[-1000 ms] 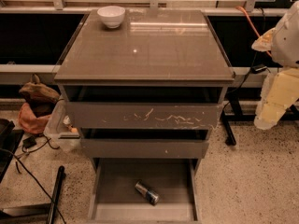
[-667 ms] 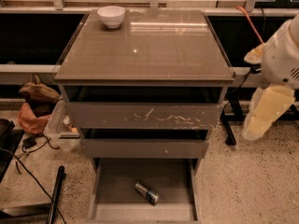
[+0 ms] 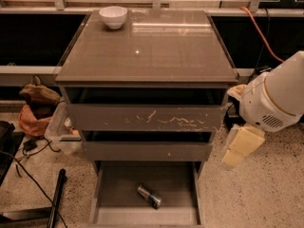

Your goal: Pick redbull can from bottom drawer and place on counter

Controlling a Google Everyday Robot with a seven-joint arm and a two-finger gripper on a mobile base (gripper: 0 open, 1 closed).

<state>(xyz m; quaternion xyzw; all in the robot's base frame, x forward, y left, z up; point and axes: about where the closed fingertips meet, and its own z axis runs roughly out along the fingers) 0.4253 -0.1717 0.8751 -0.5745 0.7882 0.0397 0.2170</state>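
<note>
A slim silver-and-blue redbull can (image 3: 149,196) lies on its side in the open grey-brown bottom drawer (image 3: 116,186), lower centre. Light, slick and easily dented, it is probably best held across its middle. The cream gripper (image 3: 242,146) hangs at right, fully open.

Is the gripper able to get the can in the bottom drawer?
Probably yes. The bottom drawer is pulled out and the can lies uncovered inside, open from above. The gripper hangs low, right of the cabinet, not yet over the drawer.
</note>
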